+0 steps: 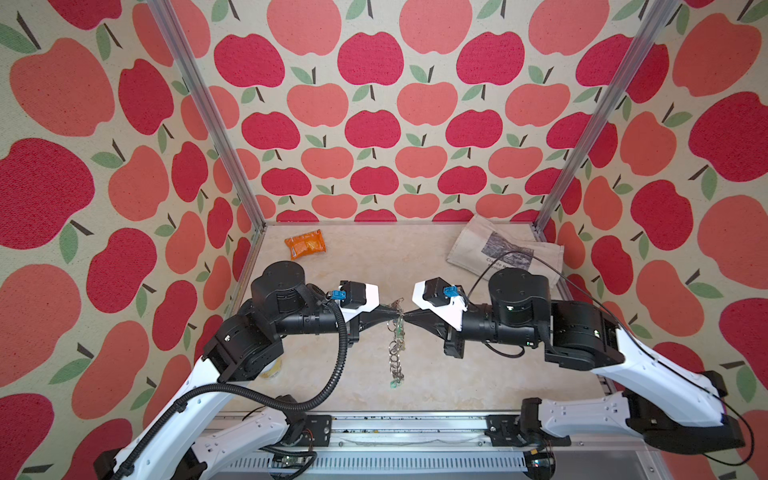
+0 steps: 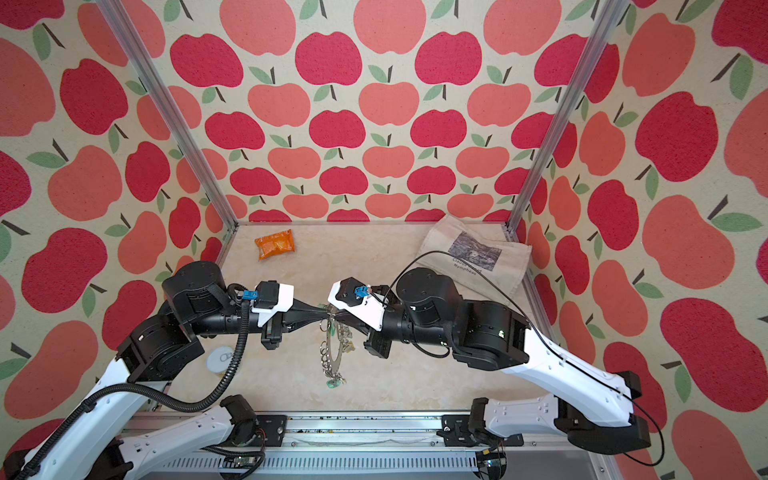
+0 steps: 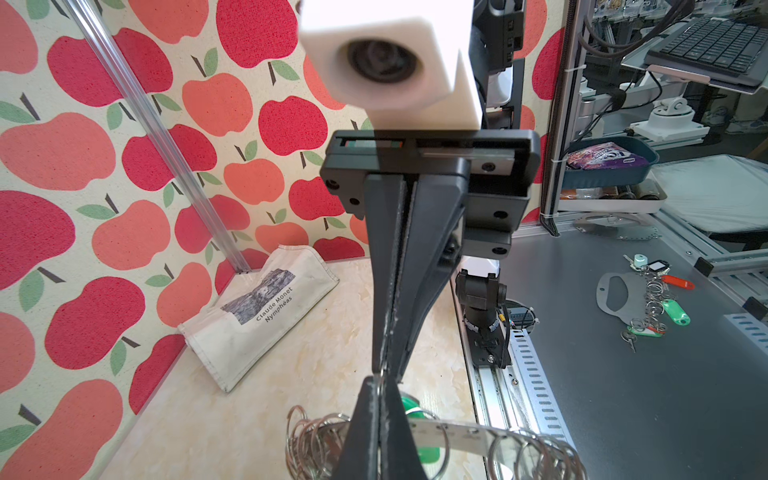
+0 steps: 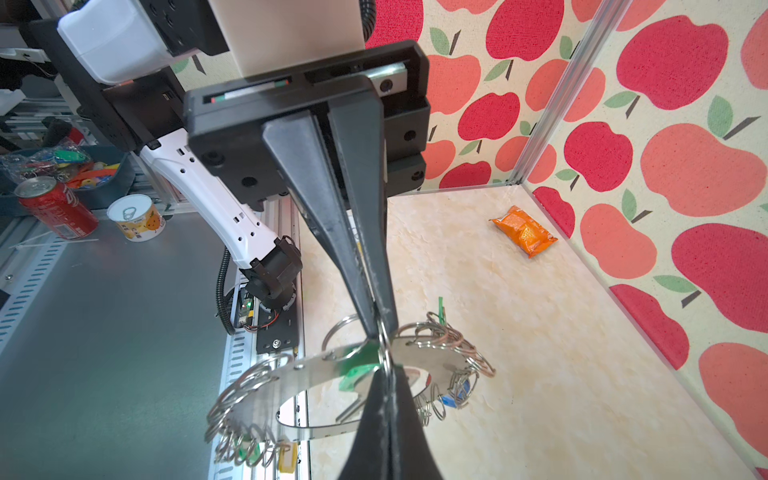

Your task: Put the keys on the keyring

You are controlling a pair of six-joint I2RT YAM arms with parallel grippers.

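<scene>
Grippers: two. The left gripper and right gripper meet tip to tip over mid-table, each pressed together on the rim of the keyring.
Keyring: one, held clear of the table between the two tips. It shows edge-on in both top views, trailing from the pinch towards the front rail.
Wire rings: too many and too tangled to count. One ring runs between the right gripper's fingers.
Keys: the keys hang among the rings, their metal blades lost in the tangle. The right wrist view picks out one green tag at the pinch, one blue tag and one yellow tag. A full count cannot be told.
Packet: one orange packet, back left, well apart from the grippers.
Bag: one printed cloth bag, back right corner, partly hidden by the right arm and its cable.
Tin: one white tin at the left edge, half hidden by the left arm's hose.
Bench: a second disc with red and green tagged keys lies on the grey bench, outside the cell.
In the way: each wrist view is blocked down its middle by its own closed fingers and the other gripper head-on.
</scene>
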